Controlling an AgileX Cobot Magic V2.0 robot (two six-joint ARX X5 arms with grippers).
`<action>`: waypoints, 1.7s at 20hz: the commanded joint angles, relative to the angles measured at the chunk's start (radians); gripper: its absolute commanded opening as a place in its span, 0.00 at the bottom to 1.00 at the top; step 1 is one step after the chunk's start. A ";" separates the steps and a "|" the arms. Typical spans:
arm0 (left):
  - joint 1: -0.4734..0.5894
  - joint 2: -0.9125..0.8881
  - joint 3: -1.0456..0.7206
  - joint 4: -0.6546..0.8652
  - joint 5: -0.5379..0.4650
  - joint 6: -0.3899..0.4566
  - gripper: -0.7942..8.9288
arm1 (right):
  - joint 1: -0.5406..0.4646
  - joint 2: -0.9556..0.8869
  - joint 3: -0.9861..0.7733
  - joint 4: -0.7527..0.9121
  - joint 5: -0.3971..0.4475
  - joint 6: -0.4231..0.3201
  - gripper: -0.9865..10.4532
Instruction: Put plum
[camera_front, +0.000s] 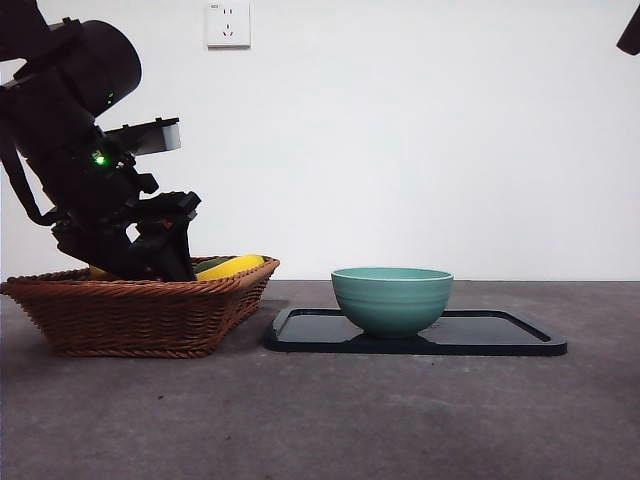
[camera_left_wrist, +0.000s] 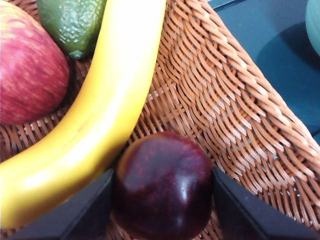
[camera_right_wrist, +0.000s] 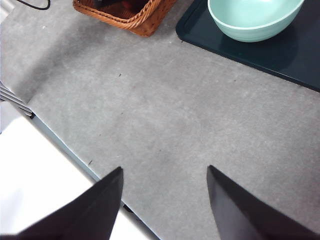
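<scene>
Reaching into the woven wicker basket (camera_left_wrist: 240, 115) at left, the left claw (camera_left_wrist: 162, 200) brackets the dark maroon round plum (camera_left_wrist: 162, 187) beside a yellow banana (camera_left_wrist: 100, 110), jaws touching its sides to set it down; the right claw (camera_right_wrist: 165, 200) waits open.

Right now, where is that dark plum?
The plum lies in the wicker basket, between the left gripper's jaws, beside the banana and against the basket's wall.

Wicker basket (camera_front: 140, 318) with banana (camera_left_wrist: 95, 115), apple (camera_left_wrist: 30, 70), avocado (camera_left_wrist: 72, 22); teal bowl (camera_front: 391, 298) on dark tray (camera_front: 500, 335).
</scene>
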 joint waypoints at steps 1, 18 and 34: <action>-0.004 0.031 0.007 -0.009 -0.001 0.010 0.46 | 0.005 0.003 0.007 0.006 0.000 0.003 0.32; -0.016 -0.406 0.010 -0.161 0.114 -0.083 0.50 | 0.005 0.003 0.007 0.025 0.000 0.002 0.32; -0.025 -0.813 0.010 -0.724 0.428 -0.067 0.50 | 0.005 0.004 0.007 0.043 0.000 0.003 0.32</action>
